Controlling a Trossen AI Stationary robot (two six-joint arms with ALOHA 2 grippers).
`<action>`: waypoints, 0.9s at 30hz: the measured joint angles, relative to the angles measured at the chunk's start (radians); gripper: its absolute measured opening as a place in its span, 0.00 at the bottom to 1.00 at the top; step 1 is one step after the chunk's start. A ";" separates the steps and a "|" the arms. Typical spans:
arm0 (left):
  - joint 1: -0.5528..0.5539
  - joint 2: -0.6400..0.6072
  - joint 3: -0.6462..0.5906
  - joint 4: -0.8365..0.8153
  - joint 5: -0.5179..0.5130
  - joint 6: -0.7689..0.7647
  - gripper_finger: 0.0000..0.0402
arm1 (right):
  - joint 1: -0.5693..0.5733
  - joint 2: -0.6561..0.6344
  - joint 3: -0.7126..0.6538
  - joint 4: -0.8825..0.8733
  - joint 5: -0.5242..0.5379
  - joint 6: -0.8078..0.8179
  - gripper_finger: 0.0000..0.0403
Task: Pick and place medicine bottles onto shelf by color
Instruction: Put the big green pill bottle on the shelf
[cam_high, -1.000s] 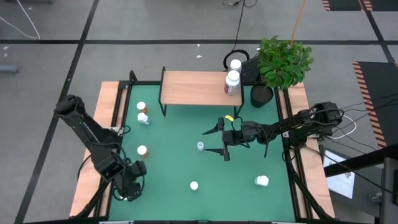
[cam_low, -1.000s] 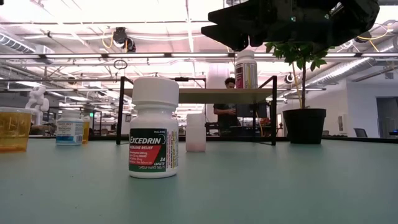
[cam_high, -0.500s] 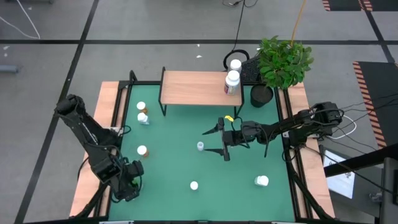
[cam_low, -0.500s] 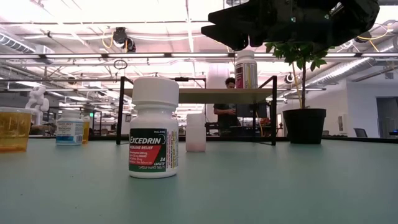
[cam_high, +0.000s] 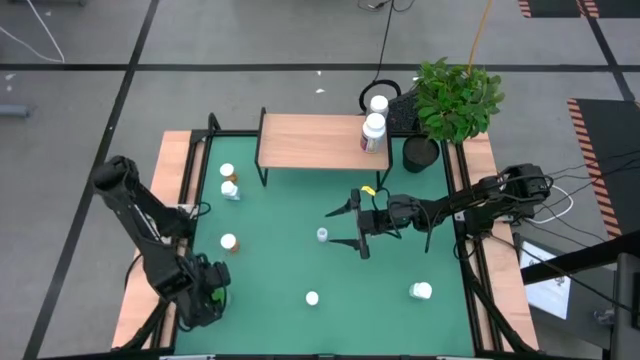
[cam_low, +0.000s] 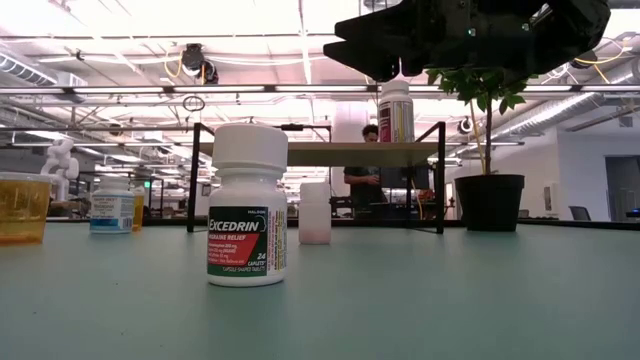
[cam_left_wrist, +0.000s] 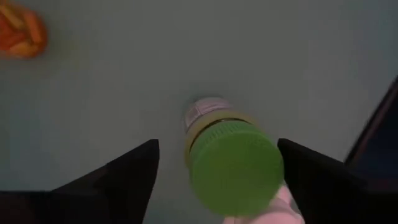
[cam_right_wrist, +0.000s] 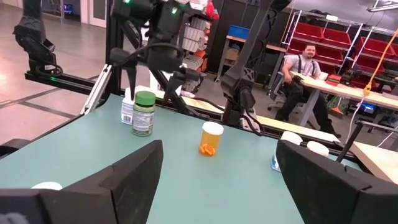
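1. Your left gripper (cam_high: 207, 300) sits at the near left corner of the green worktop (cam_high: 290, 260). In its wrist view the fingers (cam_left_wrist: 130, 171) are spread wide, with a green-capped bottle (cam_left_wrist: 233, 162) standing between them, untouched by either.
2. The right wrist view shows that same green-capped bottle (cam_right_wrist: 143, 113) upright at the far end of the mat, under the left arm, with a small white-labelled bottle (cam_right_wrist: 127, 107) just beside it.
3. Your right gripper (cam_high: 345, 226) hovers over the middle of the worktop, fingers (cam_right_wrist: 134, 171) wide and holding nothing. A small white bottle (cam_high: 322, 235) stands just beside the lower finger tip in the high view.
4. The shelf (cam_high: 310, 141) stands at the far edge. One pink-labelled bottle with a white cap (cam_high: 373, 133) stands upright at its right end; another white-capped bottle (cam_high: 378, 104) shows just behind that one, on the shelf.
5. On the left side of the worktop you have two bottles close together (cam_high: 229, 182) and an orange bottle (cam_high: 229, 243) nearer to you.
6. Near the front edge stands the Excedrin bottle (cam_low: 247, 205), upright, white cap, red and green label. A white bottle (cam_high: 421, 291) stands upright towards the near right corner.
7. A potted plant (cam_high: 452, 105) stands right of the shelf.
8. A person (cam_right_wrist: 298, 71) sits at a desk in the room beyond.
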 joint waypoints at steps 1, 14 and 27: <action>0.000 0.018 0.000 0.009 0.011 0.010 0.78 | 0.000 0.000 0.000 0.000 0.000 0.000 0.77; 0.072 0.023 -0.001 0.024 0.017 0.041 0.54 | 0.000 0.000 0.000 0.000 0.000 0.010 0.75; 0.307 0.008 0.002 0.156 0.004 0.203 0.57 | 0.031 0.276 0.095 0.091 -0.052 0.135 0.72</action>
